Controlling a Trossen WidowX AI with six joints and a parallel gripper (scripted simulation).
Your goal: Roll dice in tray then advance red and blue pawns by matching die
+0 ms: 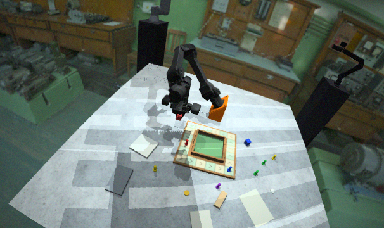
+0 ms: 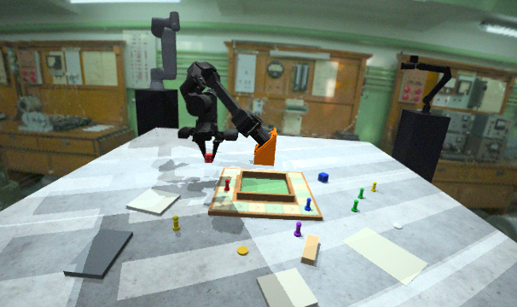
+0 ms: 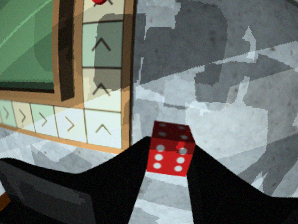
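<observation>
On my counter [image 1: 94,177] [image 2: 165,273]: one board [image 1: 178,162] [image 2: 264,217], tray [image 1: 208,159] [image 2: 264,197] upon it; two pawns [image 1: 186,142] [image 2: 227,185] on the board, astride the tray.

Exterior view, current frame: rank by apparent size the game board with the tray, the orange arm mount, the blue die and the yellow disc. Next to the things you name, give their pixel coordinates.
1. Square wooden-edged game board [image 1: 183,163] [image 2: 264,216]
2. Orange wedge-shaped arm mount [image 1: 217,114] [image 2: 264,155]
3. Blue die [image 1: 248,142] [image 2: 323,177] and flat round yellow disc [image 1: 186,192] [image 2: 242,251]: too alike to rank.
</observation>
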